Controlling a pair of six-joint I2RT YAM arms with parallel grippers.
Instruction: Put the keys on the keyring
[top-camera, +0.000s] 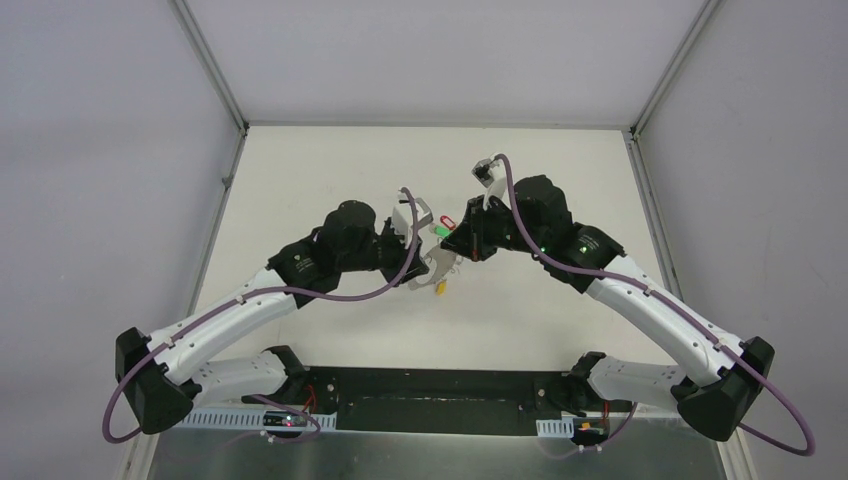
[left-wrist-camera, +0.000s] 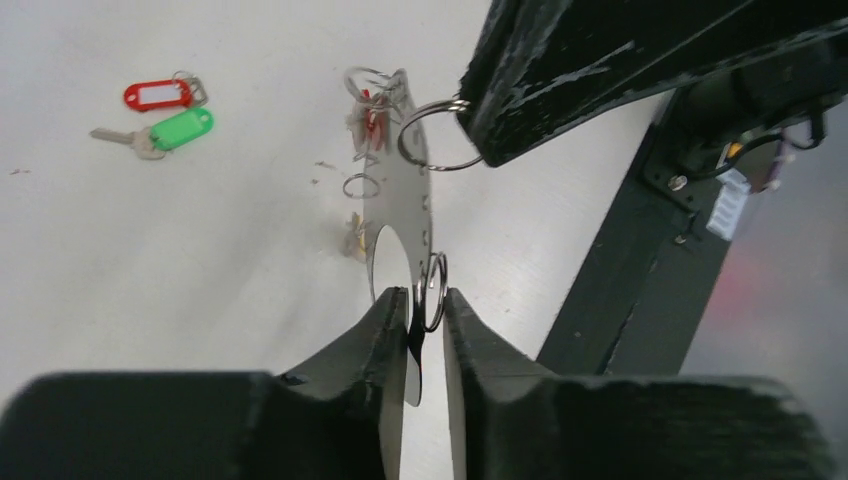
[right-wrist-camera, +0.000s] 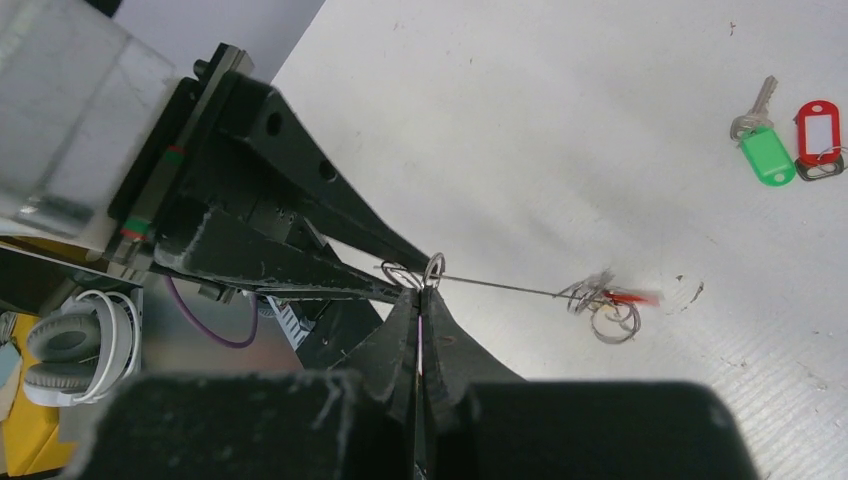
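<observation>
White worktop (top-camera: 330, 170) fills the middle of the overhead frame, grey walls (top-camera: 100, 150) at either side; white headphones (right-wrist-camera: 60, 337) sit lower left in the right wrist view.

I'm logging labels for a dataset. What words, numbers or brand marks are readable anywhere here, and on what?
No text can be read in any view.
Red key tag: white insert, no writing visible.
Green key tag: no print visible.
White sticker, at the right of the left wrist view: too blurred to read.
</observation>
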